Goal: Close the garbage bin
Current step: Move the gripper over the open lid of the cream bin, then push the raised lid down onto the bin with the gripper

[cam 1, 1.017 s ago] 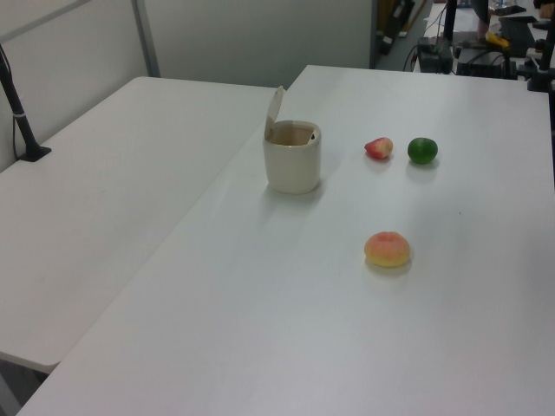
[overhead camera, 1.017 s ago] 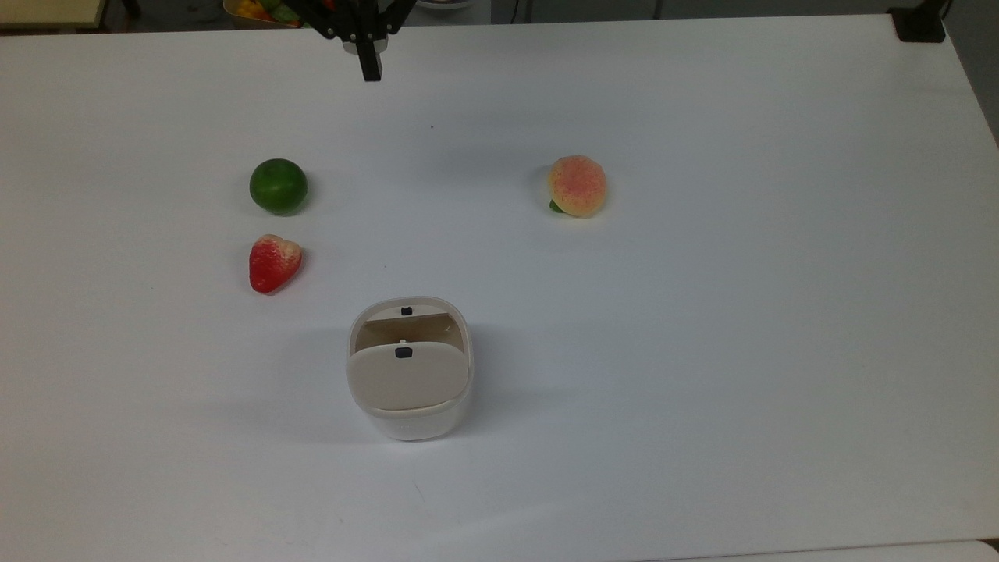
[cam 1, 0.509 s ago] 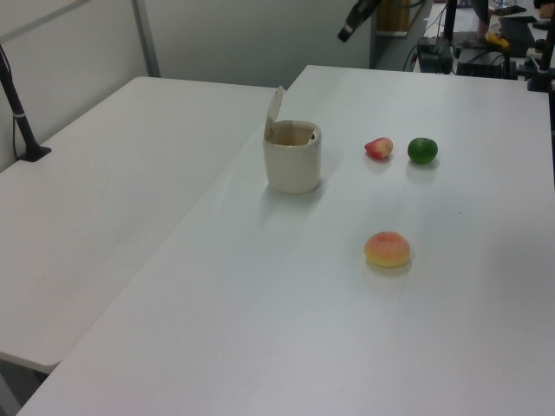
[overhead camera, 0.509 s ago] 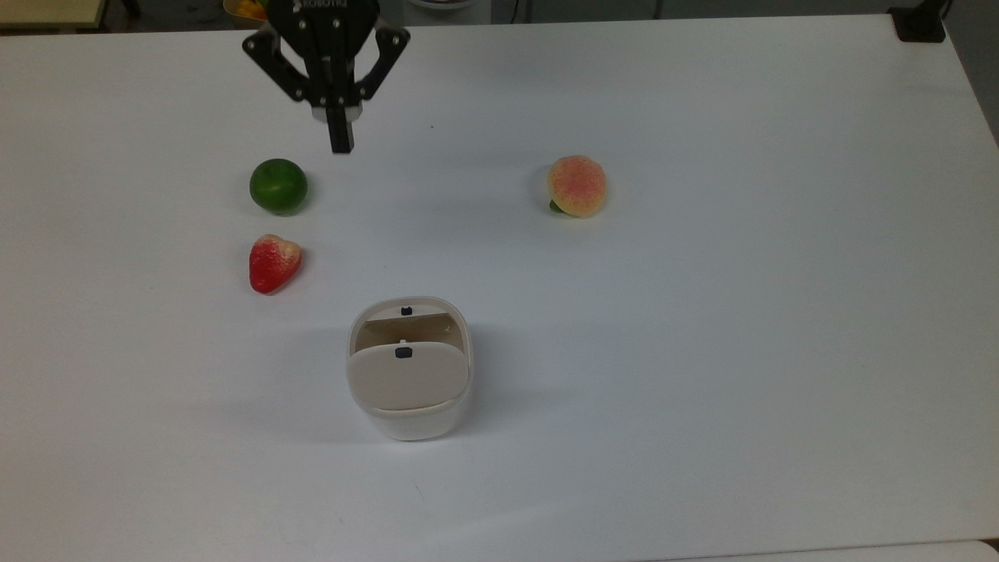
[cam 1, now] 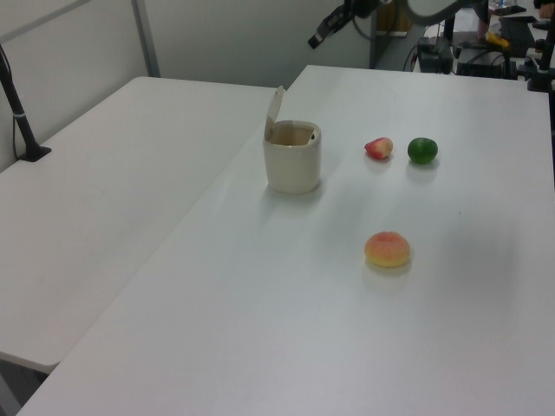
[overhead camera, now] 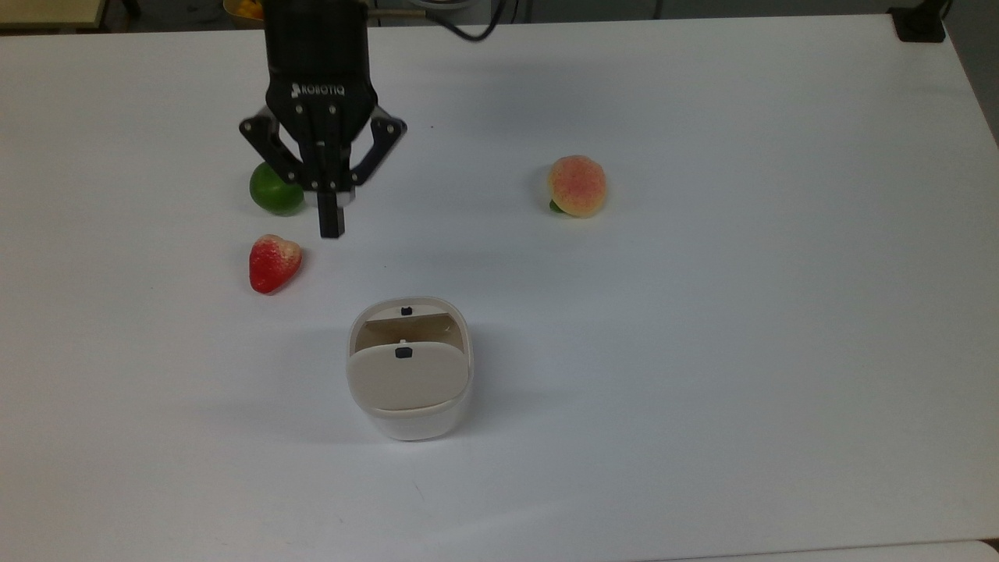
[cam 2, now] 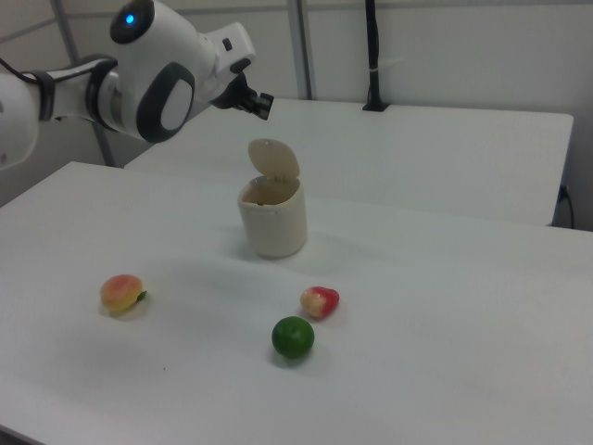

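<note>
The garbage bin (overhead camera: 409,382) stands upright on the white table (overhead camera: 702,328), nearest the lower edge in the top view and slightly toward the top view's left of centre. Its beige lid (overhead camera: 407,376) is raised on its hinge, standing up at the side of the bin nearest the top view's lower edge, and leaves the mouth of the bin uncovered. A small black button (overhead camera: 403,353) sits on the lid, and a second black mark is on the far rim. In the left view the bin (cam 1: 292,157) stands near the seam with an adjoining table, lid (cam 1: 274,113) tilted up on the left view's left side. In the right view the bin (cam 2: 272,219) shows the lid (cam 2: 274,158) standing up behind the mouth.

Farther back, toward the top view's left, a strawberry (overhead camera: 273,262) lies on the table, well apart from the bin. Beyond it is a green lime (overhead camera: 271,191), partly covered by the gripper body. A peach (overhead camera: 577,186) lies at a similar depth toward the top view's right, well apart from the other items.

The gripper (overhead camera: 332,223) hangs above the table with its fingertips toward the top view's right of the lime and the strawberry, clear of the bin. Its two fingers are pressed together, with nothing between them. In the right view the gripper (cam 2: 258,104) is above and toward the right view's left of the bin.
</note>
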`<action>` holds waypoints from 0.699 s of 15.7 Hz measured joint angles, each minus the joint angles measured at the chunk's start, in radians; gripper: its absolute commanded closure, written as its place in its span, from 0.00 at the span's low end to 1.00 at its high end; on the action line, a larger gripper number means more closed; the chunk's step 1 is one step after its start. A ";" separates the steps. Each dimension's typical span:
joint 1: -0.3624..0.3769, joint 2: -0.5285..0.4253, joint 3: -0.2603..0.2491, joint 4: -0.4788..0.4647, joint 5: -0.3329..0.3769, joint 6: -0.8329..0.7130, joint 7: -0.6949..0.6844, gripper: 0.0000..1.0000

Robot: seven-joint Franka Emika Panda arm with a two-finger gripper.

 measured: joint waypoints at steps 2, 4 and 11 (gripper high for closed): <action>0.010 0.048 0.004 0.028 0.000 0.045 0.001 1.00; 0.019 0.095 0.005 0.060 0.000 0.072 0.017 1.00; 0.032 0.214 0.020 0.136 0.000 0.129 0.070 1.00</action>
